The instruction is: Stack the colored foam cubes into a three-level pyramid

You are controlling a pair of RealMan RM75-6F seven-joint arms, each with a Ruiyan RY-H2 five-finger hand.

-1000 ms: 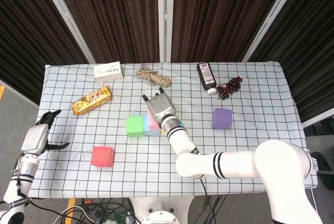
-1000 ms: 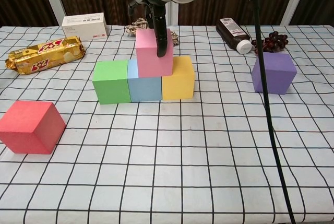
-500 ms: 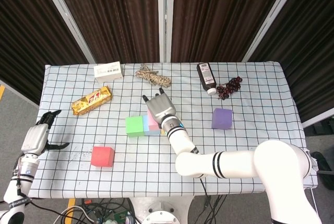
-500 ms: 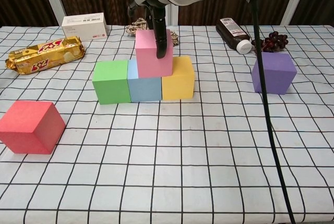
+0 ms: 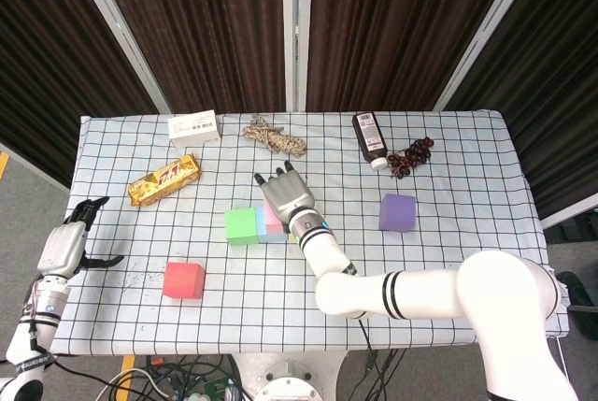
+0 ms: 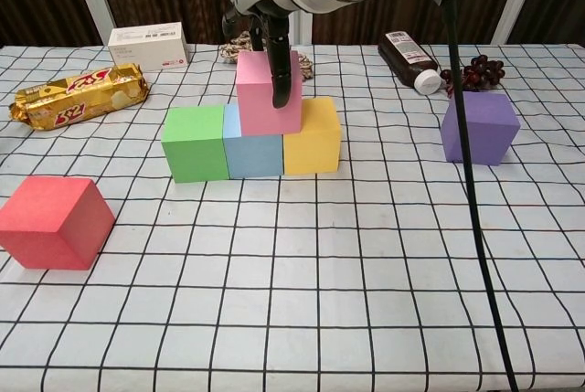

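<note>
Right hand (image 6: 274,54) is on the pink cube (image 6: 265,95), fingers draped down its front and top face, opening to let go of it on the second level. From the chest view pink sits across the seam of the blue cube (image 6: 251,145) and the yellow cube (image 6: 313,136); the green cube (image 6: 194,143) closes the base row on the left, all three touching. In the head view the hand covers most of the stack, so only the chest view shows the seating.

Step in hand, as I judge it: settling pink, then letting go. To do it well: check pink lies flat and straddles blue/yellow evenly, open the fingers straight off without dragging, foam is light and will slide or tip. Lift up, not sideways. Leave room on green/blue for the next second-level cube.

Still loose: red cube (image 6: 53,221) near the front left of the table (image 6: 366,301), purple cube (image 6: 479,127) far right. Two more cubes are needed.

Left hand (image 5: 67,244) hangs off the left table edge, fingers spread, holding nothing.
</note>
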